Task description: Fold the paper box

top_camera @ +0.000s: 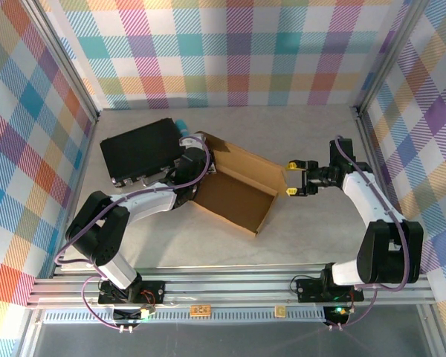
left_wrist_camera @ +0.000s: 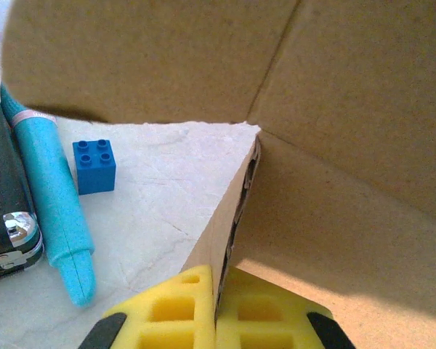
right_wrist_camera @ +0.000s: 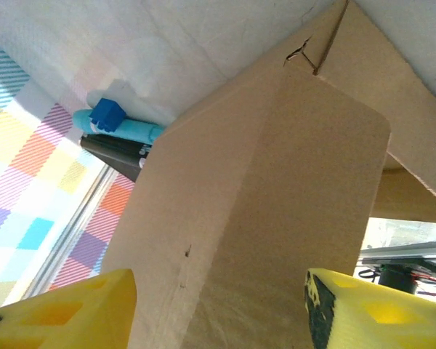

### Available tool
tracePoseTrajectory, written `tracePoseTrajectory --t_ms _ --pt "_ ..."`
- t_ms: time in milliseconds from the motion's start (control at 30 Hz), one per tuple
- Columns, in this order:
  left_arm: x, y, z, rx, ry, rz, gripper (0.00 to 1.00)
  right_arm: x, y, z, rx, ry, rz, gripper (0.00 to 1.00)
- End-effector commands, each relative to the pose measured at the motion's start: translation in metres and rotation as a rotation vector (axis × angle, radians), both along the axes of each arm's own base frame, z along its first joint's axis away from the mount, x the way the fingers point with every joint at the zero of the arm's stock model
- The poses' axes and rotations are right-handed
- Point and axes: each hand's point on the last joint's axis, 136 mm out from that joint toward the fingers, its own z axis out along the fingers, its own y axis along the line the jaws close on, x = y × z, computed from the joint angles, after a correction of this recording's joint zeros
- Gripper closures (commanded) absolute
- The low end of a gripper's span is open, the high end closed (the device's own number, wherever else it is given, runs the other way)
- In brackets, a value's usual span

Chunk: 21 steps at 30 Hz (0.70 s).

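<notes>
a: where's the box (top_camera: 238,190)?
b: mid-desk, open side up, just beside the case (top_camera: 141,149). the left tool (left_wrist_camera: 216,309) is pressed together on the edge of its left side. the right tool (top_camera: 295,179) is spread, with a flap (right_wrist_camera: 291,203) standing between its pads (right_wrist_camera: 73,309), apparently untouched.
a: how will it handle?
b: light, thin corrugated card, i'd judge. stiff across the panels, bends at the creases, crushes if squeezed hard. take flaps near their free edges while one side is pinned.
a: surface, room?
b: the desk (top_camera: 320,238) looks smooth, so the box may slide. a rolling pin and a brick (left_wrist_camera: 94,166) lie near the pinched side. plaid walls (top_camera: 230,52) close in on three sides.
</notes>
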Motion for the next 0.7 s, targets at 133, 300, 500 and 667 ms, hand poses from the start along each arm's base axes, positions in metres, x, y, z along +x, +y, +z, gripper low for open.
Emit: tracePoseTrajectory --t_ms 133,300,500,667 --pt "0.006 -0.009 0.004 -0.05 0.003 -0.001 1.0 -0.006 0.026 -0.008 0.075 0.066 -0.013 0.34" --pt "0.005 -0.011 0.002 -0.055 0.005 -0.005 1.0 -0.001 0.031 -0.013 0.073 0.074 -0.027 0.34" --pt "0.003 -0.012 0.001 -0.059 0.01 -0.012 1.0 0.017 0.035 -0.018 0.08 0.076 -0.046 0.37" --pt "0.001 -0.012 0.002 -0.059 0.012 -0.017 1.0 0.029 0.036 -0.018 0.066 0.06 -0.045 0.46"
